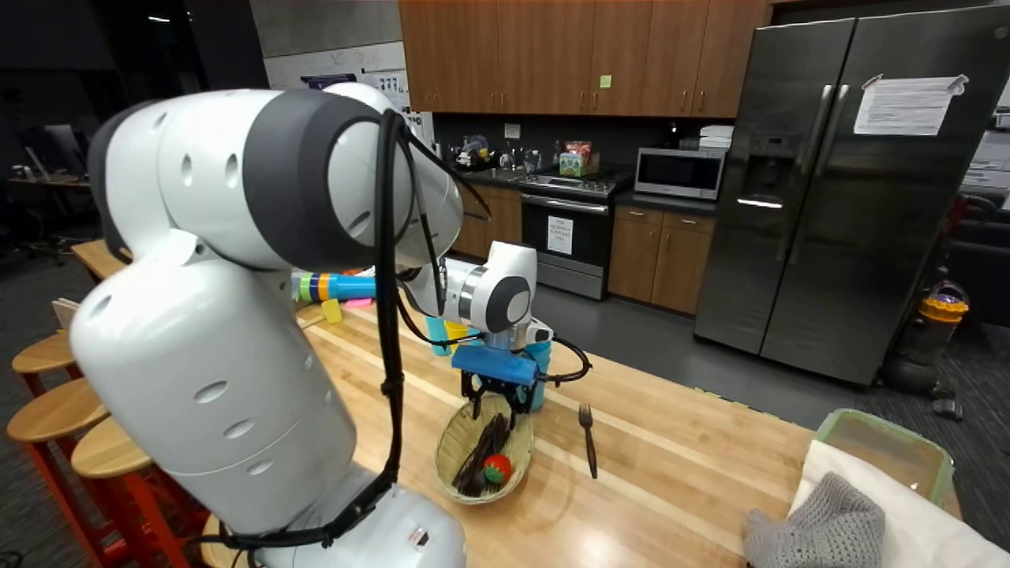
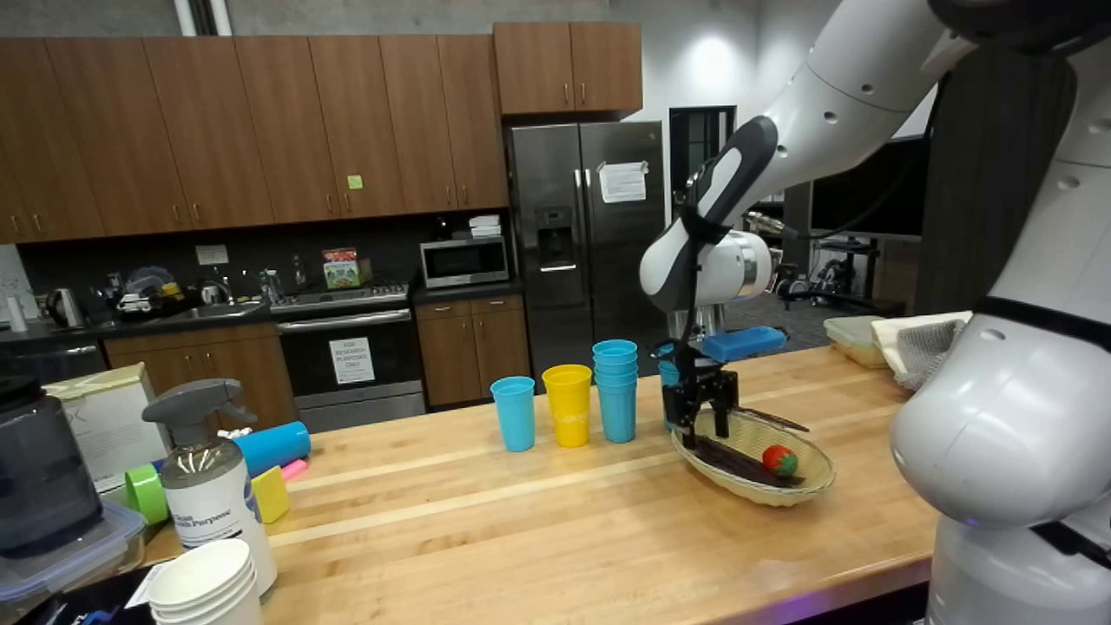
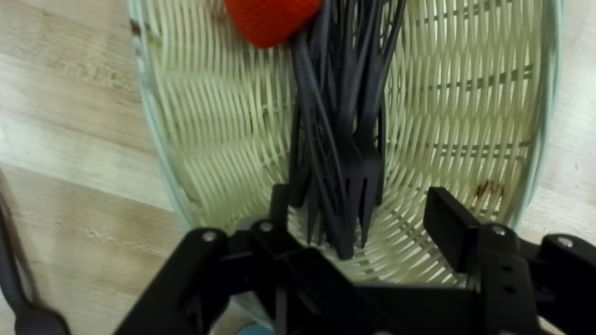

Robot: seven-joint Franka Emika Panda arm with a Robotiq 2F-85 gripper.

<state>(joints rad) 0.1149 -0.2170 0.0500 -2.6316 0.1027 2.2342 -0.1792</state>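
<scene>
An oval woven basket (image 1: 450, 442) stands on the table and shows in both exterior views (image 2: 755, 495) and in the wrist view (image 3: 475, 116). It holds several dark plastic forks (image 3: 354, 116) in a bundle and a red strawberry (image 3: 270, 18) with a green top (image 1: 497, 470). My gripper (image 3: 358, 200) is open over one end of the basket, pointing down; it also shows in both exterior views (image 1: 495, 416) (image 2: 706, 437). The fork tips lie between its fingers, nearer the left finger in the wrist view. Whether a finger touches them, I cannot tell. A single dark fork (image 1: 589, 439) lies on the table beside the basket.
Blue cups (image 2: 616, 399) and a yellow cup (image 2: 569, 406) stand near the gripper; one blue stack is partly behind it. A spray bottle (image 2: 208, 499) and white cups (image 2: 204, 582) stand at one table end. A green-rimmed container (image 1: 884, 442) and grey cloth (image 1: 821, 525) lie at the other.
</scene>
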